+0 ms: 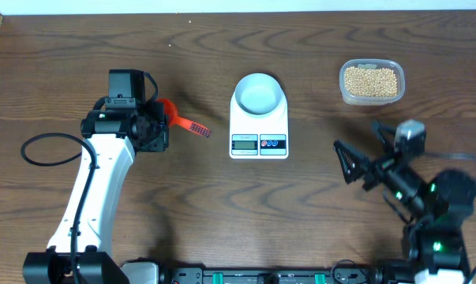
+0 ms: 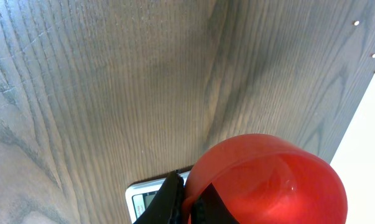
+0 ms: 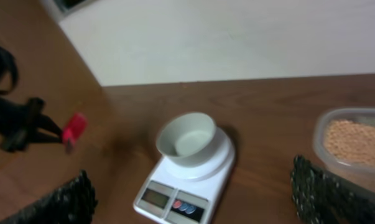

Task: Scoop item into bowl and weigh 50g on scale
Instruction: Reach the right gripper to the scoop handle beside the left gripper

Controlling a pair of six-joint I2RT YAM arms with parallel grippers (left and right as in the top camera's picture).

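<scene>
Right gripper (image 1: 342, 162): Closest to me, over the desk (image 1: 64, 63) toward its near right corner. I see its fingers (image 3: 324, 190) spread wide apart with nothing between them, well apart from the scale and the tub.
Left gripper (image 1: 160, 120): Over the left half of the desk, about midway between the near and far edges. Its fingers are together, clamped on the red scoop (image 1: 178, 118).
Red scoop: The head sits at the gripper and the handle slants toward the scale, ending short of it. In the left wrist view the round red head fills the lower right.
Cable (image 1: 32, 154): A black loop of the left arm's own, hanging in the air beside it.
Scale (image 1: 257, 128): Flat and white at the desk's middle, its display and buttons facing the near edge.
Bowl (image 1: 238, 95): Pale and round, standing upright on the scale's far part.
Clear plastic tub (image 1: 342, 93): Toward the far right corner, well apart from the scale.
Beans (image 1: 371, 80): Small tan-yellow ones, all lying inside the tub.
</scene>
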